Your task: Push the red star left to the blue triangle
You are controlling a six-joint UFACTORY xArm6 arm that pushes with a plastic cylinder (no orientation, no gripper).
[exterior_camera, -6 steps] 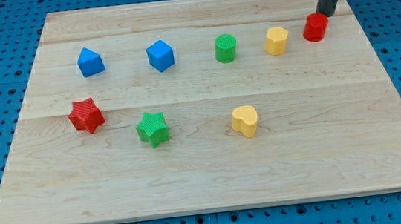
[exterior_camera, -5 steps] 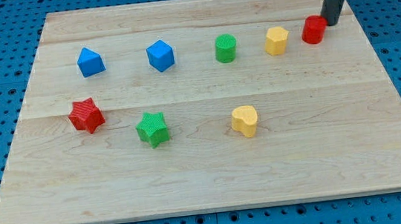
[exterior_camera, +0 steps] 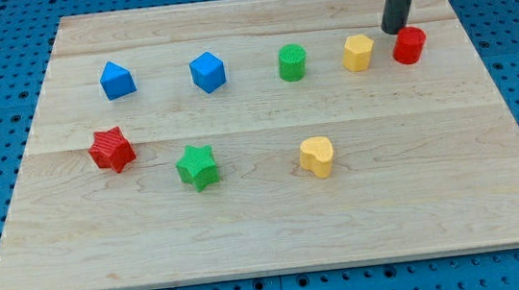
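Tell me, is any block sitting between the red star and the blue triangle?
No. The red star sits below the blue triangle with only bare board between. My tip is far off at the view's top right, between the yellow block and red block.

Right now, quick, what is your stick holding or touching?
My tip: holding nothing; it has no jaws, only a rod end, just to the upper left of the red cylinder and far from the red star.

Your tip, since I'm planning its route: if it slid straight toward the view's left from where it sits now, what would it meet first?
Probably the yellow block. My tip sits just up-left of the red cylinder, slightly above the row, so it might only clip that block's upper edge.
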